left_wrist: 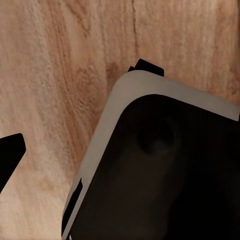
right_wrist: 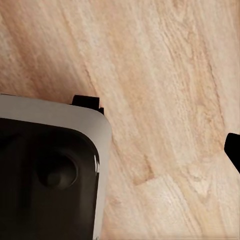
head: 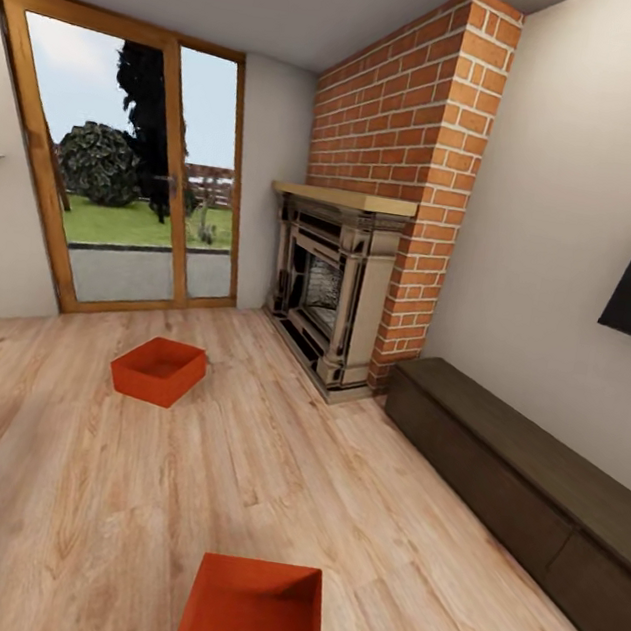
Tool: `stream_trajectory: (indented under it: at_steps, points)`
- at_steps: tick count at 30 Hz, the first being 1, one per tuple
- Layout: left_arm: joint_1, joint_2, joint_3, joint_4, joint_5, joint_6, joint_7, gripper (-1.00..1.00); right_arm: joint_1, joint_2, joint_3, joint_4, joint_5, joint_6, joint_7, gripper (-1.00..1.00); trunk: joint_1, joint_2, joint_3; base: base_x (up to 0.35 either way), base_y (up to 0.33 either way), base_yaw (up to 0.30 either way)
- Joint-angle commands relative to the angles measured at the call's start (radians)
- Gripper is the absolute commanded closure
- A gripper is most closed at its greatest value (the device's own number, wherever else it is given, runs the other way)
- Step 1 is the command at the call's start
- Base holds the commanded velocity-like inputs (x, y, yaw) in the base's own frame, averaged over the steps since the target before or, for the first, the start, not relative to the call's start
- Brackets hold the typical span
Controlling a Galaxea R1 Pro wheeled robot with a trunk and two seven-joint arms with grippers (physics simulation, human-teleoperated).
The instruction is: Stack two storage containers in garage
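Pointing down at the wood floor [head: 262,469], both wrist cameras catch dark claw tips at their edges; how far either claw is open, I cannot tell. One container [head: 159,370] sits near the glass doors [head: 124,176]; the nearer container [head: 254,614] is cut off.

Head camera looks forward and down across the living room toward the brick fireplace [head: 405,157]. Both wrist cameras face straight down, close above the plank floor [head: 232,465], the surface all views share.
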Motion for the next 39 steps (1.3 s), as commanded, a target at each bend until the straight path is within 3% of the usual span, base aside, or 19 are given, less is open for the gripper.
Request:
stream_trajectory:
  at_steps: [1, 11, 21, 39]
  points:
    - [0.000, 0.000, 0.007, -0.002, 0.000, 0.004, 0.000, -1.00, -0.001, 0.001, 0.008, 0.003, -0.006, -0.005, -0.001, -1.00, 0.000, -0.001, -0.001, 0.000, 0.000, -0.076]
    - [0.000, 0.000, 0.009, -0.001, 0.000, 0.004, 0.003, -1.00, -0.001, 0.000, 0.011, 0.003, -0.003, -0.004, 0.001, -1.00, 0.000, -0.001, -0.001, 0.000, 0.004, -0.011]
    - [0.000, -0.001, 0.009, -0.006, 0.000, 0.004, 0.007, -1.00, -0.001, 0.000, 0.010, 0.003, -0.005, -0.006, 0.001, -1.00, 0.000, -0.001, -0.001, 0.000, 0.178, 0.000]
    - [0.000, 0.000, 0.009, -0.005, 0.000, 0.004, 0.007, -1.00, -0.001, 0.000, 0.010, 0.003, -0.005, -0.006, 0.000, -1.00, 0.000, -0.001, -0.001, 0.000, 0.007, 0.000]
